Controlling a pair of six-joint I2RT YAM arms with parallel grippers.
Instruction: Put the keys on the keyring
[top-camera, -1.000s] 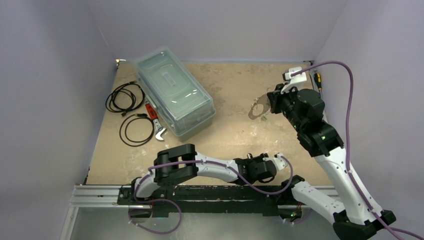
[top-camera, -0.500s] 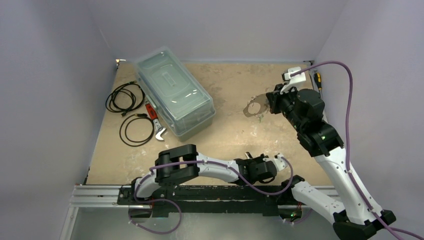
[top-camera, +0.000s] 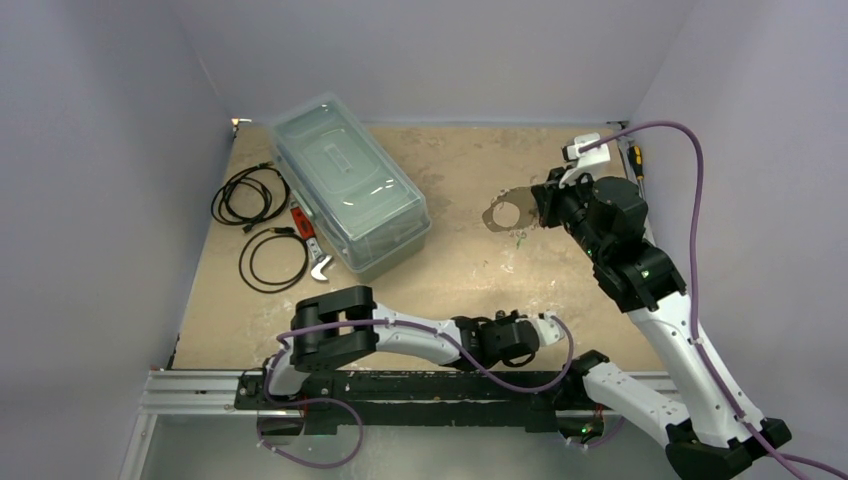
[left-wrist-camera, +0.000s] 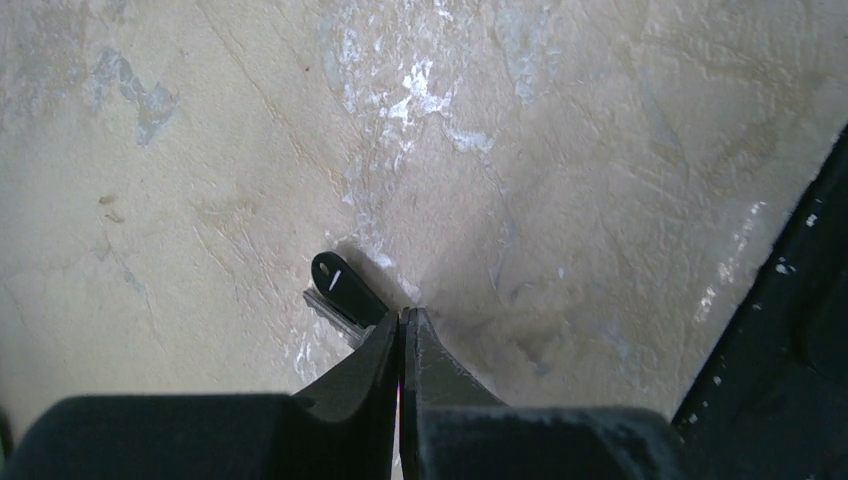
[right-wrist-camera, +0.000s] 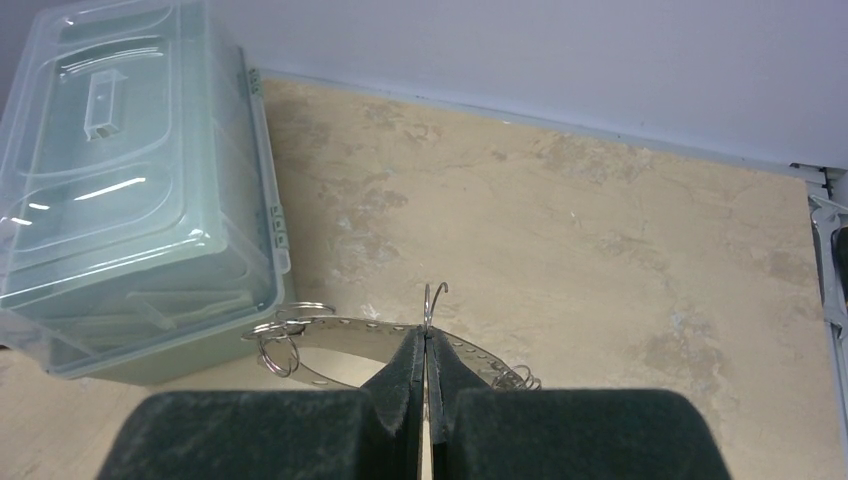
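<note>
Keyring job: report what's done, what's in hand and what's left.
Done: the right claw is shut on the keyring, held above the table. In hand: the left claw is shut at a dark key lying on the table; whether it grips it is unclear. Left: no key visibly hangs on the keyring, so threading remains.
</note>
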